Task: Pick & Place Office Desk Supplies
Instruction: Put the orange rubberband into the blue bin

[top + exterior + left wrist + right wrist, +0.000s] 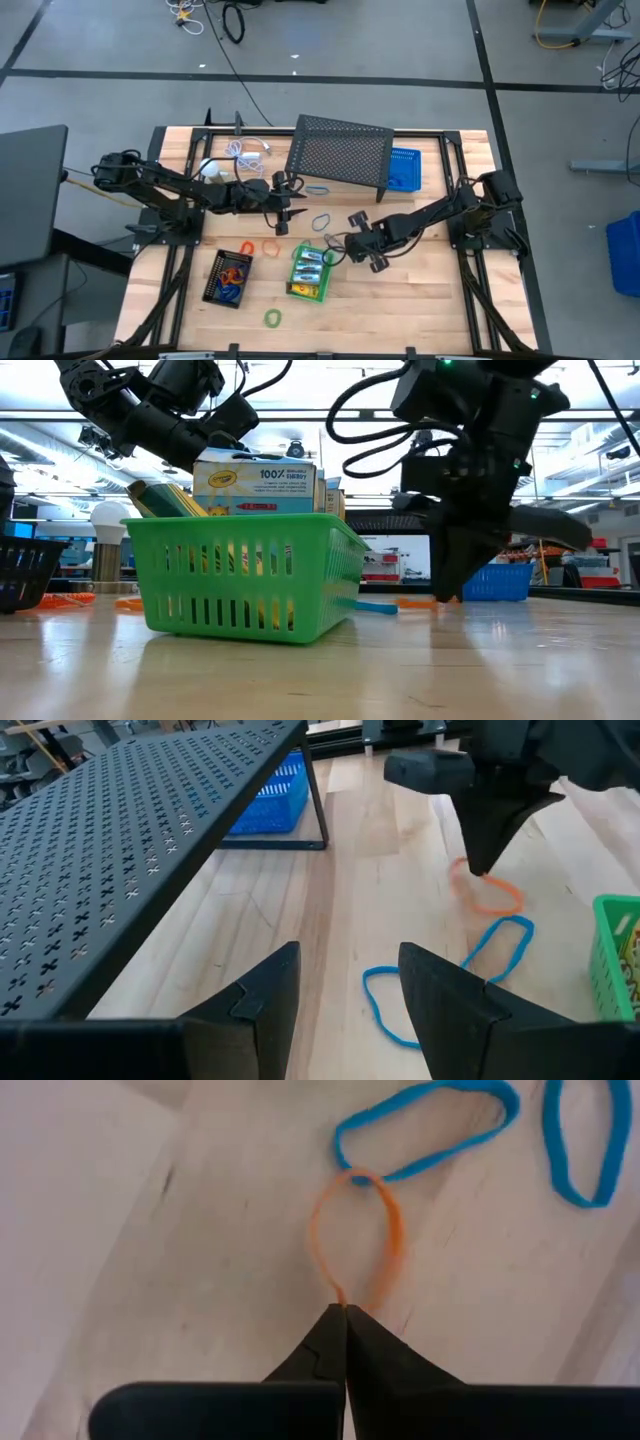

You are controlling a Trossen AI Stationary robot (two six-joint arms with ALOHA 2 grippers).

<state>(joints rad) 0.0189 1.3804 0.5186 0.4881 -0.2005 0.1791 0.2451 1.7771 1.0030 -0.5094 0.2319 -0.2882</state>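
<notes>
Crayon boxes [309,270]: in green basket [291,290]. Right gripper [345,1320]: pinching orange loop [355,1240]. Left gripper [345,1000]: spread, empty. Blue loops [440,975], green loop [272,318]: loose, approx. half done.

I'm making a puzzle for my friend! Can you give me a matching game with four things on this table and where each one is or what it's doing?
Things:
1. green basket
2. orange loop
3. blue basket
4. left gripper

Places or states:
A. beside the black mesh shelf
B. pinched by the right gripper
C. holds yellow crayon boxes
D. open, above a blue loop

Pairs: 1-C, 2-B, 3-A, 4-D
</notes>
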